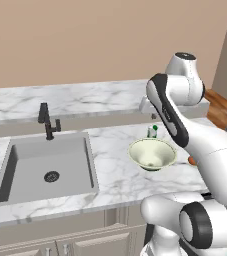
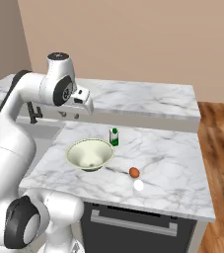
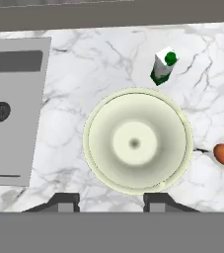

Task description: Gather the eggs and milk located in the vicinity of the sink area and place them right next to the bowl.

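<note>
The pale cream-green bowl [image 3: 99,118] stands on the marble counter, right of the sink [image 1: 30,165]. My gripper [image 3: 109,201] hangs high above the bowl, pointing straight down, open with nothing between its fingers; it also shows as my gripper [image 2: 69,116] in the right base view. The milk [image 3: 163,66], white with a green cap, stands just behind the bowl [image 2: 79,150], apart from it. An orange-brown egg [image 2: 134,172] and a white egg [image 2: 138,185] lie side by side on the counter, a short way right of the bowl. The arm hides the white egg in the left base view.
A black faucet [image 1: 47,121] stands behind the grey basin with its dark drain [image 3: 0,111]. A raised marble ledge [image 2: 148,99] runs along the back. The counter [image 2: 177,168] ends at its front and right edges; a wooden floor [image 2: 222,148] lies beyond.
</note>
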Robot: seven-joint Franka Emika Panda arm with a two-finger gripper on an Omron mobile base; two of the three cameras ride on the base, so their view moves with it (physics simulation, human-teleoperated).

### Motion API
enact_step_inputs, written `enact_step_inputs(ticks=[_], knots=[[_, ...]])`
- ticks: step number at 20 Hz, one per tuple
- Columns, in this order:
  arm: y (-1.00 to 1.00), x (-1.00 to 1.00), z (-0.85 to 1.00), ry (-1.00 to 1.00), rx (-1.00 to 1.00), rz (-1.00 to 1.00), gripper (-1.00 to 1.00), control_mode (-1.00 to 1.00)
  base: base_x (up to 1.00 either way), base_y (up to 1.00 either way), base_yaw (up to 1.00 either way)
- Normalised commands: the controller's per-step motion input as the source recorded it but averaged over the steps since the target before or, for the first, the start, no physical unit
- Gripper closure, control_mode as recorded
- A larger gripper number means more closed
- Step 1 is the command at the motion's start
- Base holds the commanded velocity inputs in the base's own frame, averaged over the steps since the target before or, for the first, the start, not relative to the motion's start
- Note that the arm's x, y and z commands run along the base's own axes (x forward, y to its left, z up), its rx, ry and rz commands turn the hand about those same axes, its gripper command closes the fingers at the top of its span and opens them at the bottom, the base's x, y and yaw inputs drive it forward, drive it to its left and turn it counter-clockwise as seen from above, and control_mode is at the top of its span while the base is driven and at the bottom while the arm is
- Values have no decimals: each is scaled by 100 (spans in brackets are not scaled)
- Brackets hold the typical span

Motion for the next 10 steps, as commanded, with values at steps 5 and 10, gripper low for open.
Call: enact_step_inputs(ticks=[5, 10], knots=[[-8, 38, -9, 0, -1, -8, -100, -100, 0, 0, 0], [-2, 92, -18, 0, -7, -21, -100, -100, 0, 0, 0]])
